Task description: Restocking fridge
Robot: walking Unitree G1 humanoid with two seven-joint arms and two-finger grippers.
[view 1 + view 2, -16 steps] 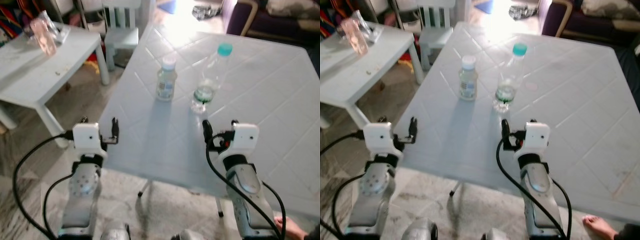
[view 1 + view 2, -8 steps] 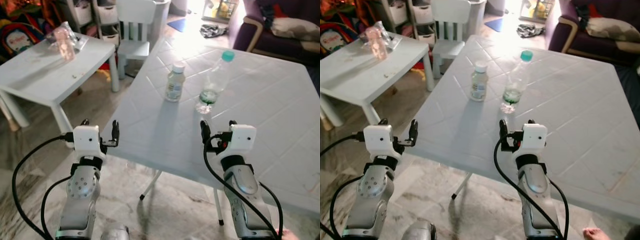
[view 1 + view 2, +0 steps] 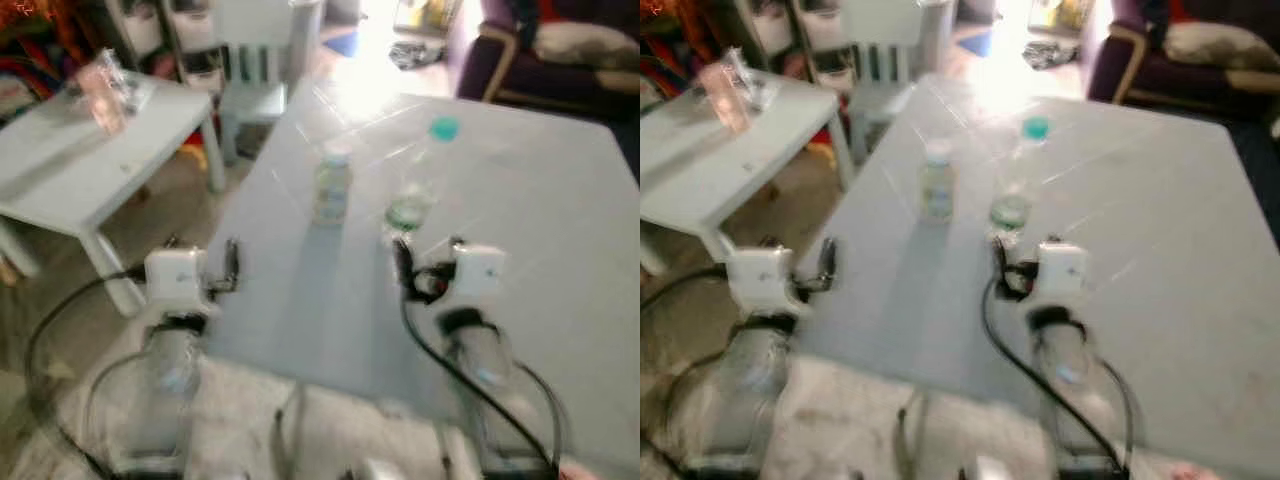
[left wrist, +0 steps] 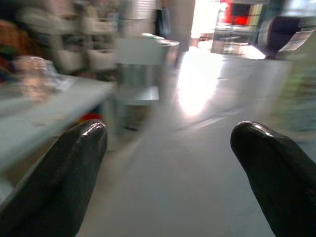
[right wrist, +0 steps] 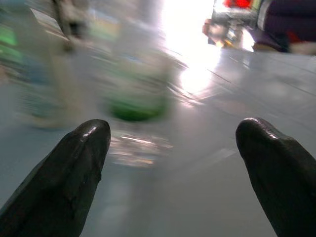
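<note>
Blurred views. On the bench (image 3: pixel 560 200) stand two bottles: a small bottle (image 3: pixel 332 184) and, just beside it, a tall bottle (image 3: pixel 417 180) with a teal cap. The right gripper (image 3: pixel 428 262) hovers over the bench just short of the tall bottle, fingers (image 5: pixel 74 168) spread, empty. The left gripper (image 3: pixel 200 260) hangs off the bench's near-left edge, fingers (image 4: pixel 64 173) spread, empty.
</note>
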